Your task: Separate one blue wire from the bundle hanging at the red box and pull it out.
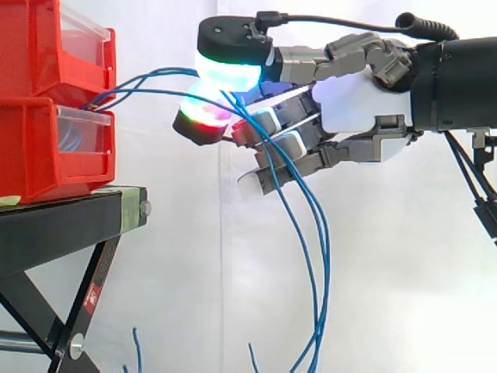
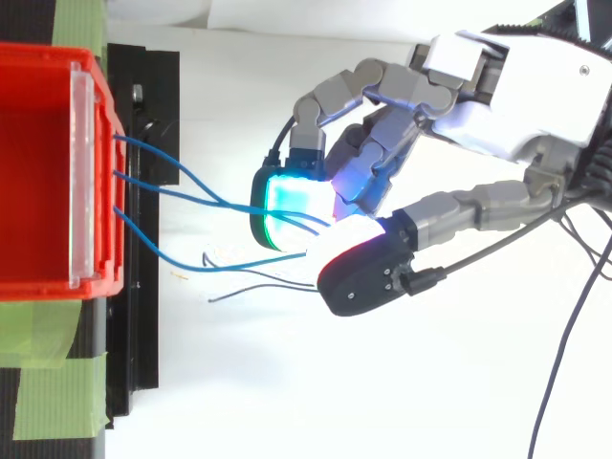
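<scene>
Robot hand [image 1: 357, 105], just right of stacked red plastic bins [image 1: 39, 148], pinches thin blue wires [image 1: 159, 91] between its glowing pads [image 1: 227, 70]; they arc from the bin front and drape below. Risk: several strands seem caught, so pulling may drag the whole bundle.

Red bins [image 1: 35, 151], blue wires [image 1: 311, 256], black stand [image 1: 54, 229], green tape [image 2: 57, 392], grey-white robot hand [image 1: 357, 105], cyan-green-red pads [image 1: 227, 71].

thin blue wires [image 1: 155, 91] arc out frm red box [image 1: 31, 155] front, then hang down loose
</scene>
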Controlling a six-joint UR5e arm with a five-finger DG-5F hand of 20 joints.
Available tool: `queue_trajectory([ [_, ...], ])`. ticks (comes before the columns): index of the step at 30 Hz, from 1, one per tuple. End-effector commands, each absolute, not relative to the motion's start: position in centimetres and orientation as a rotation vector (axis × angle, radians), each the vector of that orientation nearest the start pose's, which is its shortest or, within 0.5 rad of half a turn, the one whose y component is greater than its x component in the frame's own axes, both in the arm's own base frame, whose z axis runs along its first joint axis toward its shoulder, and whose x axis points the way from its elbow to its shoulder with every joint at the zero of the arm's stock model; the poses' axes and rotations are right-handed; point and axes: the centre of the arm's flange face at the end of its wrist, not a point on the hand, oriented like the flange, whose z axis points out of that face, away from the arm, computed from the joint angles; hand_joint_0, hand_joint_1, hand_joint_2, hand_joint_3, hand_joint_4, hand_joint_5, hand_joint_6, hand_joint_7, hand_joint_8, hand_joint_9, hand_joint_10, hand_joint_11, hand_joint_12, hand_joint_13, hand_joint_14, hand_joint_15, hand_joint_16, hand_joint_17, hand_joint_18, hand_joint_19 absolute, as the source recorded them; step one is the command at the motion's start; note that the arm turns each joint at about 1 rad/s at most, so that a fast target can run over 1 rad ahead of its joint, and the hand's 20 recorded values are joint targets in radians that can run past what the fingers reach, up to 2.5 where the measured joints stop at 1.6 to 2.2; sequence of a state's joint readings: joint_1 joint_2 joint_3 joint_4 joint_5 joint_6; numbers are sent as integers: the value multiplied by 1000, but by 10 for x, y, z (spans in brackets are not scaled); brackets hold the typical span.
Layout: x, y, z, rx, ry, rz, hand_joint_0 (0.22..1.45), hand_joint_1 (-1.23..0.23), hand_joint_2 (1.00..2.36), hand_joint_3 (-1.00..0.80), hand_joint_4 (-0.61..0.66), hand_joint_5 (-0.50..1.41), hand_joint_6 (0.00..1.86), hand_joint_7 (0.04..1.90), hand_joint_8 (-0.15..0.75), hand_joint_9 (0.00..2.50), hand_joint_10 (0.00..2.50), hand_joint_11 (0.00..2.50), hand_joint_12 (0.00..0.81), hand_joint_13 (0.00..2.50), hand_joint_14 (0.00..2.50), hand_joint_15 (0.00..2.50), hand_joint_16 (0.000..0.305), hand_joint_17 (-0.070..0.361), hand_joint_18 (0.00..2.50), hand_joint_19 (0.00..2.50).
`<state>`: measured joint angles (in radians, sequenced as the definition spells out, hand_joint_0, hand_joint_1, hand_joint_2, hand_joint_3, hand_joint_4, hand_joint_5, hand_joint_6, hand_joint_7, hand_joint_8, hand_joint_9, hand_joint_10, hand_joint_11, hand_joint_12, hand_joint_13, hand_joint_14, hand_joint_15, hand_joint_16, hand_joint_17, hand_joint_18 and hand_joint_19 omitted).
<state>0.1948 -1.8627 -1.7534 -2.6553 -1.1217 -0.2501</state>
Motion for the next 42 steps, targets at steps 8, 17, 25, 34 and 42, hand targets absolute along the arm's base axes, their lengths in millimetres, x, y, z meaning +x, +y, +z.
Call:
queue_trajectory([
  [8, 586, -64, 292, 1153, 1142, 837, 577, -638, 1005, -442, 169, -219, 908, 991, 318, 1207, 9, 1576, 377, 1443, 20, 1341, 58, 130, 775, 607],
  [17, 585, -64, 292, 1155, 1142, 838, 547, -633, 1005, -433, 178, -230, 904, 997, 344, 1127, 9, 1556, 371, 1541, 9, 1433, 61, 137, 800, 608],
  [25, 586, -64, 291, 1156, 1143, 838, 536, -646, 1005, -426, 178, -233, 904, 998, 359, 983, 13, 1424, 393, 1488, 12, 1384, 63, 141, 774, 610],
  [34, 585, -64, 292, 1156, 1141, 839, 545, -644, 1007, -420, 170, -229, 902, 986, 373, 917, 16, 1244, 479, 1352, 25, 1067, 61, 137, 768, 558],
  [42, 585, -64, 292, 1156, 1141, 839, 558, -636, 1008, -405, 174, -225, 900, 1004, 380, 915, 18, 1150, 517, 1374, 23, 763, 57, 128, 775, 486],
])
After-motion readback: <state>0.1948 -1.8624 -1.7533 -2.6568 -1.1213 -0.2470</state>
